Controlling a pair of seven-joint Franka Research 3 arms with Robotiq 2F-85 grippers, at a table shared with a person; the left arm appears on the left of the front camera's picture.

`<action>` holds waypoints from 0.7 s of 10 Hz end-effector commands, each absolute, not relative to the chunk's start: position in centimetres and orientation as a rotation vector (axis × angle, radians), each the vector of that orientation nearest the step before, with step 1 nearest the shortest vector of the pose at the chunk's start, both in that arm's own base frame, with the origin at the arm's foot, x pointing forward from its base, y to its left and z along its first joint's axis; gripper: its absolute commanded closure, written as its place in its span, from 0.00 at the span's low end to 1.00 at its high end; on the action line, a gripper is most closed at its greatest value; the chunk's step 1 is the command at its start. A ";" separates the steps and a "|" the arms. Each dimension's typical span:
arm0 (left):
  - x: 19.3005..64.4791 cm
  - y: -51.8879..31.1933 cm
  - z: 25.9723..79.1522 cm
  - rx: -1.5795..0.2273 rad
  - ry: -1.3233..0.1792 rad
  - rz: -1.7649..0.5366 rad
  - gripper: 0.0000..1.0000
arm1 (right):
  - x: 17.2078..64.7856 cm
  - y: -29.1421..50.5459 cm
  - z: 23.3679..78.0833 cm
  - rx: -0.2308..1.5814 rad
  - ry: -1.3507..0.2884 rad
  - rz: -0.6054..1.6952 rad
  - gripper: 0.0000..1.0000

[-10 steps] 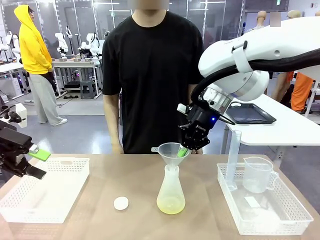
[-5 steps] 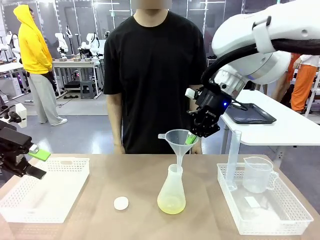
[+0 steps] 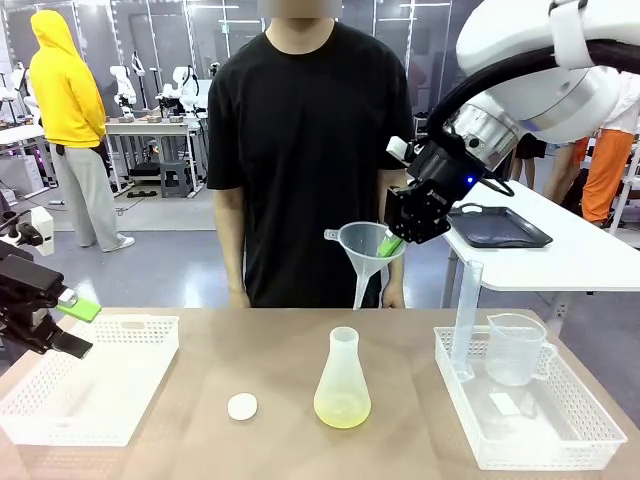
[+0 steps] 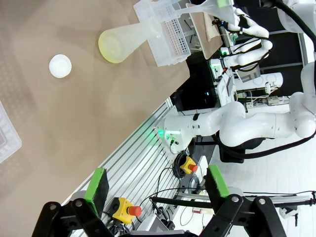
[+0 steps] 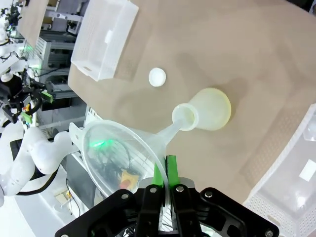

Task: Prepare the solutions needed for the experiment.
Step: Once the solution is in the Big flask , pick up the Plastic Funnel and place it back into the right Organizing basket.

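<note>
Nearest the desk's (image 3: pixel 250 350) front edge, about midway along it, the flask (image 3: pixel 342 372) stands upright with its neck open, and the solution (image 3: pixel 342 411) lies as a shallow pale yellow layer in its base. A small white disc (image 3: pixel 242 406) lies flat on the desk just to its left, apart from it. Toward the front right corner sits the right basket (image 3: pixel 560 452), holding a clear jug (image 3: pixel 515 350) and a tall cylinder (image 3: pixel 466 315) at its far end; the left basket (image 3: pixel 60 420) sits toward the front left corner. Beside that basket's left end the left gripper (image 3: pixel 72 326) hangs with its jaws spread wide and nothing between them. Its wrist view shows the green pads (image 4: pixel 97 189) well apart over the metal frame beside the desk, with the flask (image 4: pixel 123 42) and the disc (image 4: pixel 60 65) off on the desk. Farther back and higher, the right gripper (image 3: pixel 392 243) is clamped tight on the rim of a clear funnel (image 3: pixel 362 250) — the pads (image 5: pixel 171 170) pinch the thin wall from both sides. The funnel (image 5: pixel 123 158) hangs in the air, its spout above the flask's mouth and a little to the right, not touching it. At the far edge a person (image 3: pixel 310 150) in a black shirt stands facing the desk — arms down.
</note>
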State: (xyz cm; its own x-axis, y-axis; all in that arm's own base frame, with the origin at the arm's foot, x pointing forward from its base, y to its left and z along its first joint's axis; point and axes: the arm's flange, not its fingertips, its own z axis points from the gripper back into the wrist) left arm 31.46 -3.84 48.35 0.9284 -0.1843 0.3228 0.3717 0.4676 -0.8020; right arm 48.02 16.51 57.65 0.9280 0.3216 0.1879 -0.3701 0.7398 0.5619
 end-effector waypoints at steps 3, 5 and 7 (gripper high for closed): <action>31.7 -4.1 48.4 -1.058 -0.218 -0.360 0.00 | 44.2 12.5 58.7 0.612 -0.088 0.324 1.00; 31.7 -4.1 48.4 -1.058 -0.218 -0.360 0.00 | 41.2 8.3 59.0 0.564 -0.054 0.200 1.00; 31.7 -4.1 48.4 -1.058 -0.218 -0.360 0.00 | 38.9 3.9 58.1 0.541 -0.032 0.091 1.00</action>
